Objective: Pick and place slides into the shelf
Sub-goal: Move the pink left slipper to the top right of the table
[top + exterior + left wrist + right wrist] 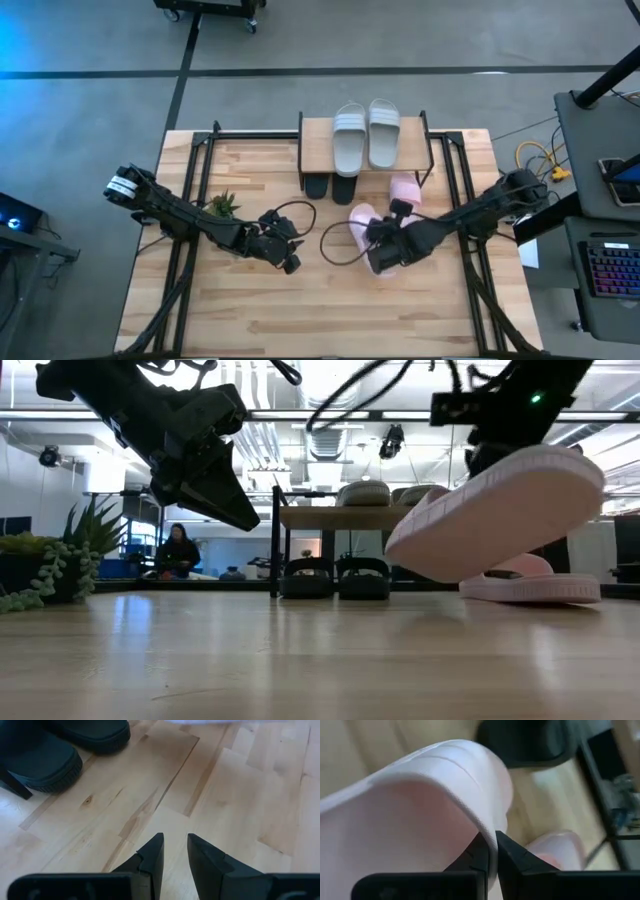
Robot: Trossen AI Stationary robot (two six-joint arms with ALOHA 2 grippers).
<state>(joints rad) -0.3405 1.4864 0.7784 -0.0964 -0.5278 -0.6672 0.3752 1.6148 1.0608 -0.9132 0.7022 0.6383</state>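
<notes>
Only the low view showed the pale pink foam slide (500, 510) clear of the wooden bench (300, 660), its strap pinched by the right tool (495, 851). The left tool (175, 854) hung slightly parted, empty, over open mid-bench boards.

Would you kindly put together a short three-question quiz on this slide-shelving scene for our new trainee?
1. True or false: the right gripper is shut on a pink foam slide lifted off the wooden tabletop.
2. Which pair lies on the top board of the small black-framed shelf: A grey, B black, C pink?
3. Where does the other pink slide rest?

Key: 1 true. 2 A, the grey slides. 3 On the tabletop beside the shelf.
</notes>
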